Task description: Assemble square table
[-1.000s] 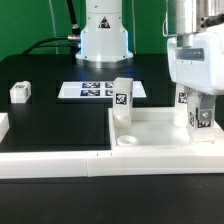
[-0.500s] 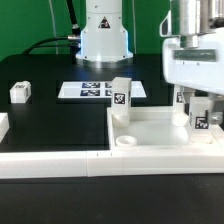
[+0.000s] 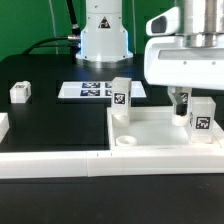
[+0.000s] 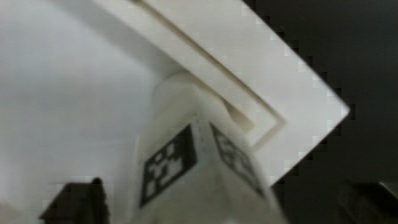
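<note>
- I watch the gripper (image 3: 180, 100) open and shift slightly sideways over the leg (image 3: 203, 114), now free-standing in the top's (image 3: 150, 128) near right corner.
- Fingers look spread; that leg seems placed.

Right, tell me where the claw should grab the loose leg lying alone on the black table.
Grip the loose leg across its two long side faces, coming straight down from above. It looks like a small block lying flat on the table with open space all round, so a top-down pinch should fit.
</note>
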{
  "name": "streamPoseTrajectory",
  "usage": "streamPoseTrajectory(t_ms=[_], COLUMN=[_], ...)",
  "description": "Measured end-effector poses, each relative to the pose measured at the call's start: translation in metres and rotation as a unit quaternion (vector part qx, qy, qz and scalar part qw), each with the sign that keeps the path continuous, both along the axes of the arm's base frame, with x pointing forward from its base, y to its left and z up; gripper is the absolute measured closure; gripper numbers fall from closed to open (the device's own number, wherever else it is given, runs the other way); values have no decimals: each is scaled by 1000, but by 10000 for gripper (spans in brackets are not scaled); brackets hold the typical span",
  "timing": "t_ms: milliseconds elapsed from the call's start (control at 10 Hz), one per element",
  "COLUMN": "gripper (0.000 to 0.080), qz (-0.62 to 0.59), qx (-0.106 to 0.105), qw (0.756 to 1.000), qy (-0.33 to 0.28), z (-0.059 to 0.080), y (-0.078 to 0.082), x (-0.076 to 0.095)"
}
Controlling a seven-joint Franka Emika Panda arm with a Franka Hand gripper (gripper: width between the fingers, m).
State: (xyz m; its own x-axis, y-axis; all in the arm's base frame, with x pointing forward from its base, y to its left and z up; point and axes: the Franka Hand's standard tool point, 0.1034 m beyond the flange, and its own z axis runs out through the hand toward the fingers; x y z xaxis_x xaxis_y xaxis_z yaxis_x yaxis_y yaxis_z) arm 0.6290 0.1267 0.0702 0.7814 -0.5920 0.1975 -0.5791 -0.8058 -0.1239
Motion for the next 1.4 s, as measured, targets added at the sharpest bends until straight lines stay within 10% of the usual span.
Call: streamPoseTrajectory(t_ms=[400,800,1100,1400], gripper=[151,409,506,506], qz=[115,-5,-105,-359], qx=[-33,-8,16,99], qw=[993,1000,994,927], qy=[2,3,4,53], z=[0,-2,-3,-2], y=[4,-4,-5,-9], x=[1,-1,-1,-1])
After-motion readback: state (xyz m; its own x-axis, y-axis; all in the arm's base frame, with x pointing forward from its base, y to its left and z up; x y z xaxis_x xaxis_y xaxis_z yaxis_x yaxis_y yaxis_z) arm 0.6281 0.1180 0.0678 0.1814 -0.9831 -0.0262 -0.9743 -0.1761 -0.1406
